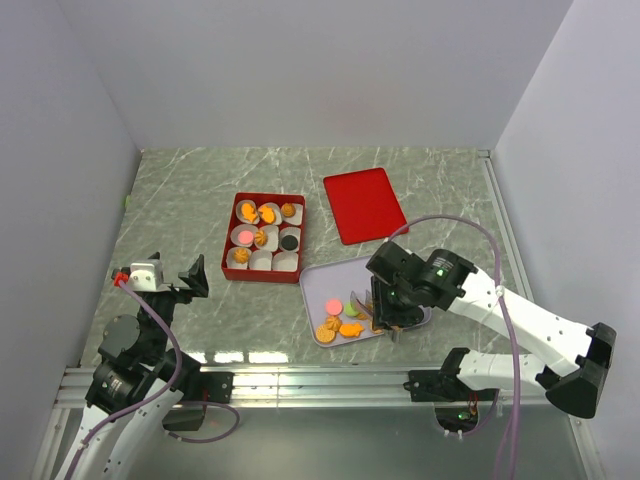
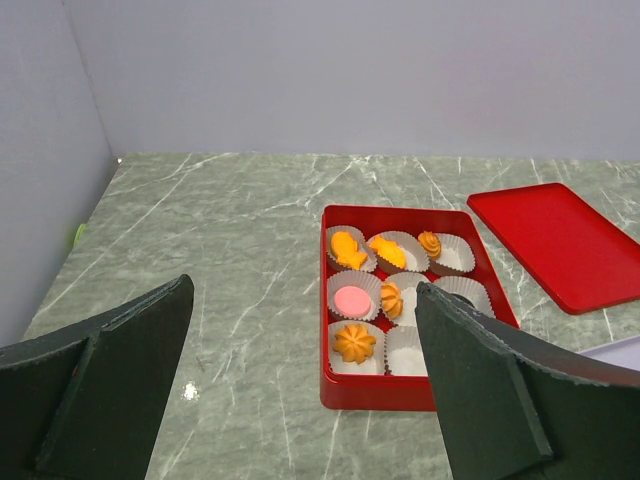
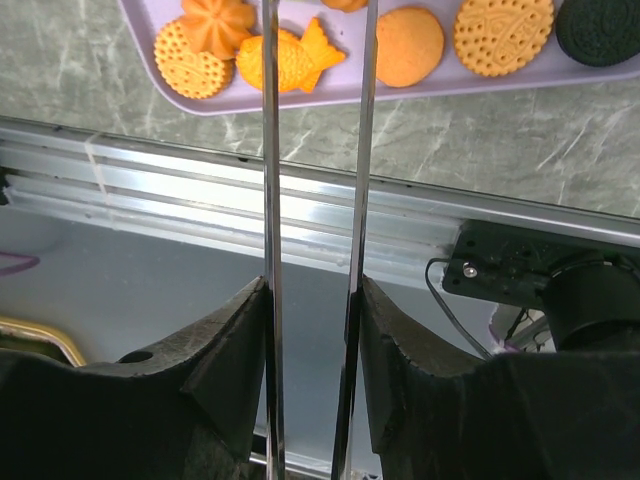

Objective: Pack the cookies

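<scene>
hovering low over the near edge of a lavender tray, the right pincer is clamping a pair of thin metal tongs, its black fingers pressing on the two blades from outside. the blades are standing apart and roughly parallel. they are reaching toward the tray and running out of the wrist view's top edge, so their tips cannot be seen there.

the cookies are lying in two places. on the tray, the wrist view is showing an orange flower shape, a dotted round one, a fish shape that one blade is crossing, a plain orange round, a patterned golden round and a black one at the far end. the overhead view is adding a pink one and a green one further in. the others are sitting in white paper cups inside a red box at the middle of the worktop: several orange shapes, one pink round, and one black round that only the overhead view is showing whole.

a red lid is lying flat on the worktop near the box's far right corner, beyond the tray.

the left pincer is hanging at the near left, well apart from the box and facing it, its fingers spread wide apart.
</scene>
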Action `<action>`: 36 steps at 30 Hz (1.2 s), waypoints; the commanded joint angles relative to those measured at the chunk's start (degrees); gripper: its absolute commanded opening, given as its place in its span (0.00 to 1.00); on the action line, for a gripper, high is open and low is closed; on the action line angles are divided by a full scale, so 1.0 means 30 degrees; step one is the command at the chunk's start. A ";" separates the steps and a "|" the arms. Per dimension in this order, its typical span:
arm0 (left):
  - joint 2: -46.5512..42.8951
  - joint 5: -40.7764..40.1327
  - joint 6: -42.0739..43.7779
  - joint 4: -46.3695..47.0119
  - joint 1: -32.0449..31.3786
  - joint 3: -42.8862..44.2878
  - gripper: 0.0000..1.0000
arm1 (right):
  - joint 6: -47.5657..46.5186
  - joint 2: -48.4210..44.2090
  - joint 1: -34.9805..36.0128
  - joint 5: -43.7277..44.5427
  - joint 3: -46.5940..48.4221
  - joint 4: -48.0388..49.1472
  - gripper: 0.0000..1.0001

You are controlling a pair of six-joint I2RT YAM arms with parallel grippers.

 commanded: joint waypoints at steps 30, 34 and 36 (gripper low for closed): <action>-0.0575 0.0136 0.0293 0.0411 -0.0016 0.0060 1.00 | 0.0170 0.0277 0.0157 -0.0459 0.0741 0.1308 0.30; -0.0516 0.0077 0.0264 0.0440 -0.0016 0.0059 0.99 | 0.0200 0.0335 0.0157 -0.0106 0.1445 0.1074 0.28; -0.0515 0.0019 0.0264 0.0440 -0.0045 0.0060 0.99 | 0.0258 0.0393 0.0157 -0.0106 0.1854 0.1044 0.28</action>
